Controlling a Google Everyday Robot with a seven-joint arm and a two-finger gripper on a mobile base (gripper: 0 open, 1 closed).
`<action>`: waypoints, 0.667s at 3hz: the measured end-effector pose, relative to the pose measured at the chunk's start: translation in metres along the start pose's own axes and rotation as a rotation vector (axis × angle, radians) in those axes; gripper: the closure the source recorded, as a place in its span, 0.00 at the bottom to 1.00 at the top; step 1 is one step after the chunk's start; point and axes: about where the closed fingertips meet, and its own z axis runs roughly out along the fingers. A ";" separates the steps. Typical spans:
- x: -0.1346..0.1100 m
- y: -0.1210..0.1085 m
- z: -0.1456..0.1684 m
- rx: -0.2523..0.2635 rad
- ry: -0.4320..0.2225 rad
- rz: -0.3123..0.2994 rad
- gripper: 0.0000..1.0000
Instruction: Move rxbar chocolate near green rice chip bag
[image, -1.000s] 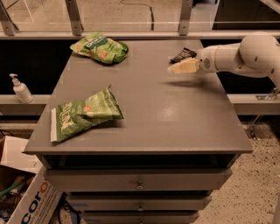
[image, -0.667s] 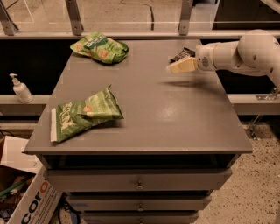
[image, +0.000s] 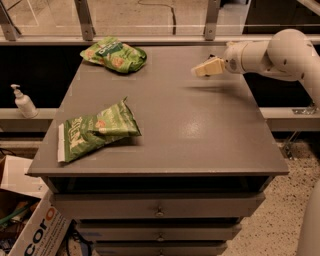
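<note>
Worktop (image: 190, 125): grey and flat-topped, with a stack of drawers (image: 159, 210) beneath its front edge.

Tool (image: 207, 67): pale tan, at the end of a white arm (image: 280, 52) that reaches in from the right of the view. It is over the far right part of the worktop and points toward the left of the view. It is raised off the surface, with its shadow (image: 215, 89) lying apart from it on the worktop below.

Tool state: cannot tell whether it is spread or pressed together, but it is not pinching anything.

rxbar chocolate: not made out with certainty. A small dark patch (image: 210, 57) at the tool's upper edge may be it. Its heading and long axis cannot be told.

green rice chip bag (image: 114, 54): puffy and bright green, lying at the far left corner of the worktop. It has a dark-green band and orange-red round pictures. Its long axis runs roughly left to right across the view, sloping slightly toward the near side at its right end. It is well apart from the tool.

Flat green bag (image: 97, 131): lies on the near left part of the worktop. It is long, with a white strip at its left end, and its long axis rises toward the right.

Pump bottle (image: 22, 102): white and upright, on a ledge left of the worktop.

Cardboard box (image: 35, 230): on the floor at lower left, with orange and black lettering.
</note>
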 end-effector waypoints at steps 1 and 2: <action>-0.001 -0.013 0.004 0.036 -0.014 0.023 0.00; 0.007 -0.020 0.008 0.065 -0.013 0.060 0.00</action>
